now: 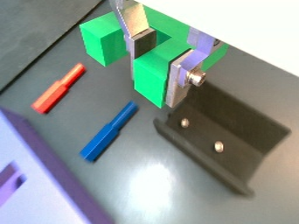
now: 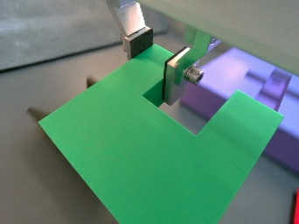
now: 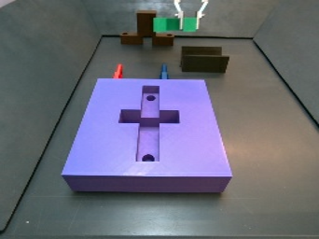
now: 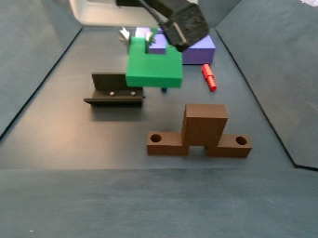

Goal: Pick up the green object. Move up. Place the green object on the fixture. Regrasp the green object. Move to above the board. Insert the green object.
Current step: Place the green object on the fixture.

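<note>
Green plastic U-shaped block [image 4: 154, 67] hangs pinched in my fingers [image 1: 184, 73], lifted just above the dark L-shaped bracket fixture [image 4: 114, 91]. I judge pickup and lift done; placing, regrasping and inserting remain. Beyond the fixture: one purple slotted board [image 3: 151, 131], one red peg [image 1: 59, 88], one blue peg [image 1: 108, 131], one brown wooden piece [image 4: 196, 133].

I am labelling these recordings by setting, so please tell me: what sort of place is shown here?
Probably a robot test bench for insertion tasks: a walled dark tray holds a purple board with a cross-shaped slot and a dark fixture. The pincer holds a green object above the floor.
</note>
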